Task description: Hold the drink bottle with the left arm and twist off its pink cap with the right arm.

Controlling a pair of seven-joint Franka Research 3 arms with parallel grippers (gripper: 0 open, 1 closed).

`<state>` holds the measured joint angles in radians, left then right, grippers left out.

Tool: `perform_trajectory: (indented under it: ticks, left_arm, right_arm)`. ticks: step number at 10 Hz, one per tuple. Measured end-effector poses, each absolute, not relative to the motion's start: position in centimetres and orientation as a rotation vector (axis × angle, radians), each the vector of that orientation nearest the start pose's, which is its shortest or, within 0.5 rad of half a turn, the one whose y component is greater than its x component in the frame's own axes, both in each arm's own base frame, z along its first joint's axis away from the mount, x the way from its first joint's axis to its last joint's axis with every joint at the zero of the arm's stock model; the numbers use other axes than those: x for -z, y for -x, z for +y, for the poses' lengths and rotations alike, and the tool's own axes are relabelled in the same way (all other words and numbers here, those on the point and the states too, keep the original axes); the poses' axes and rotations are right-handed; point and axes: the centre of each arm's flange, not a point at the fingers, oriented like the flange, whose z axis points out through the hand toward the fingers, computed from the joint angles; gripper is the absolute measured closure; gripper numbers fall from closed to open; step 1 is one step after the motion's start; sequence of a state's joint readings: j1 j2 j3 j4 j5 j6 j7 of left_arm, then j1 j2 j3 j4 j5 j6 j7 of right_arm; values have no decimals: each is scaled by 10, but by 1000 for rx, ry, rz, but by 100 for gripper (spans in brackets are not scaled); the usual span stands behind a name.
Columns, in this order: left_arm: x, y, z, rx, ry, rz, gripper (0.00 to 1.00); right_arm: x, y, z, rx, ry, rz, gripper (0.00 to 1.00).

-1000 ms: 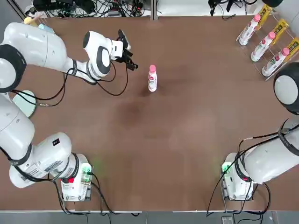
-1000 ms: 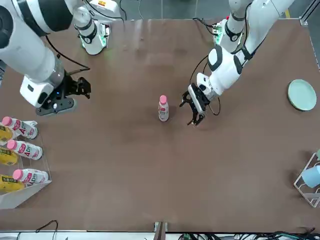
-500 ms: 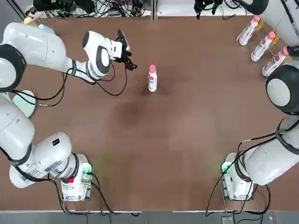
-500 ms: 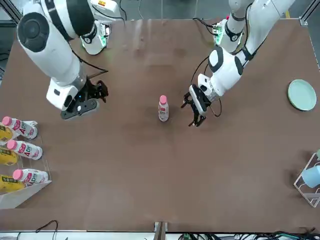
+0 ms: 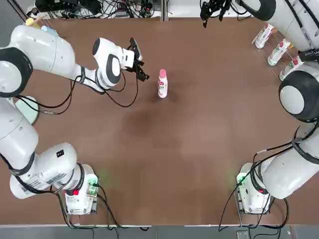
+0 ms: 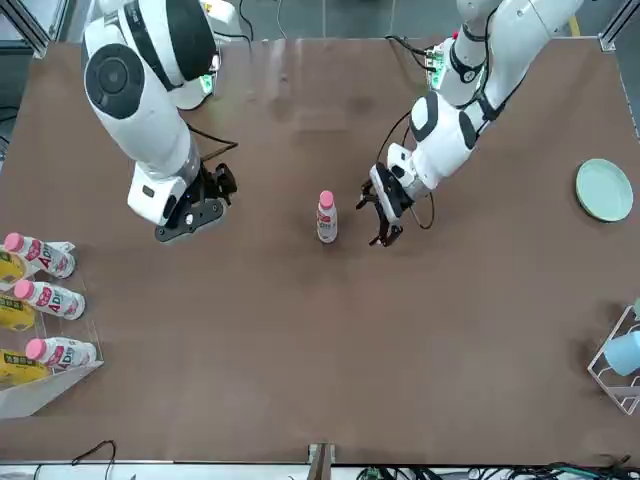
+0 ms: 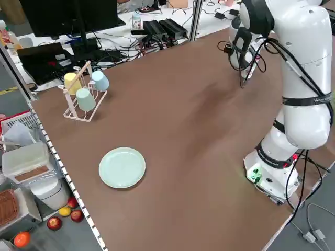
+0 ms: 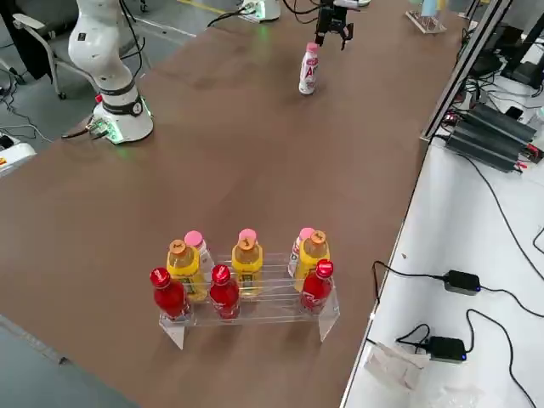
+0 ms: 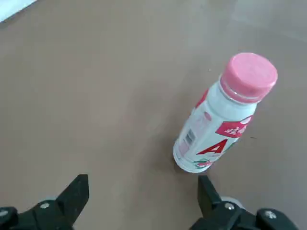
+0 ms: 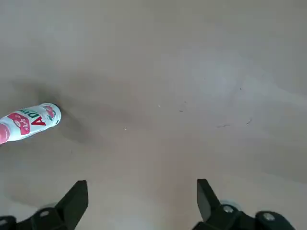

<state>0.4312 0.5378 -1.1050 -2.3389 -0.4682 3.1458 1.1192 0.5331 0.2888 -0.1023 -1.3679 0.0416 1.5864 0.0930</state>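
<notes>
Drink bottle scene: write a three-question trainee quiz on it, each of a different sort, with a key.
1. True or false: the pink cap is on the drink bottle.
2. Which gripper is nearer the drink bottle? A) the left gripper B) the right gripper C) both equally near
3. Fill in: the drink bottle stands ____ on the table.

Key
1. True; it sits on the neck.
2. A; the left gripper is open just beside the bottle without touching it, while the right gripper, also open, hangs well off to the bottle's other side.
3. Upright.
</notes>
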Motion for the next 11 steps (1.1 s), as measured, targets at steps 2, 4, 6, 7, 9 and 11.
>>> perform_trajectory:
  ticks: [2, 4, 6, 7, 9, 11]
  left_arm:
    - [-251, -451, -317, 954, 2926, 1851, 0]
    - [-235, -448, -318, 929, 2930, 1841, 0]
    - [-230, -444, -325, 948, 2903, 1849, 0]
    - [-229, -438, -335, 963, 2878, 1864, 0]
    - [-229, -423, -356, 999, 2827, 1905, 0]
    - [-221, -410, -369, 1029, 2815, 1909, 0]
  right_arm:
    - [-544, -576, 280, -122, 3103, -530, 0]
    - [-543, -578, 277, -124, 3106, -522, 0]
    - [-543, -579, 275, -124, 3108, -517, 0]
    - [-543, -578, 276, -124, 3107, -520, 0]
    - [-543, -577, 280, -124, 3104, -530, 0]
    - [-543, -577, 286, -91, 3096, -541, 0]
